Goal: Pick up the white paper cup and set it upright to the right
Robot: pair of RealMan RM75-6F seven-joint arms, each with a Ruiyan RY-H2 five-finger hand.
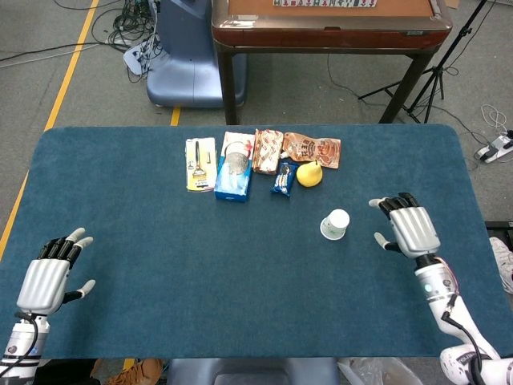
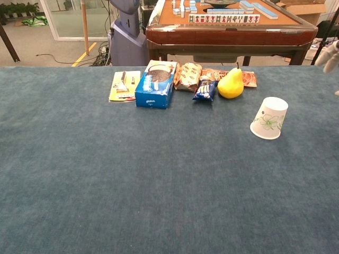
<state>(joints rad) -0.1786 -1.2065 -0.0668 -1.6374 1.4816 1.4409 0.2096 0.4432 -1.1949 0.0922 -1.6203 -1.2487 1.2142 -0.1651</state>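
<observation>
The white paper cup (image 1: 334, 224) with a green leaf print (image 2: 269, 118) sits on the blue tablecloth right of centre, its wide mouth down and narrow base up. My right hand (image 1: 409, 228) hovers to the right of the cup, apart from it, fingers spread and holding nothing. In the chest view only a sliver of the right hand (image 2: 333, 53) shows at the right edge. My left hand (image 1: 50, 273) hovers open at the near left of the table, far from the cup.
A row of items lies along the far side: a yellow card pack (image 1: 200, 164), a blue box (image 1: 234, 178), snack packets (image 1: 268, 151), a small blue packet (image 1: 282, 180) and a yellow pear (image 1: 309, 173). A brown table (image 1: 329, 24) stands beyond.
</observation>
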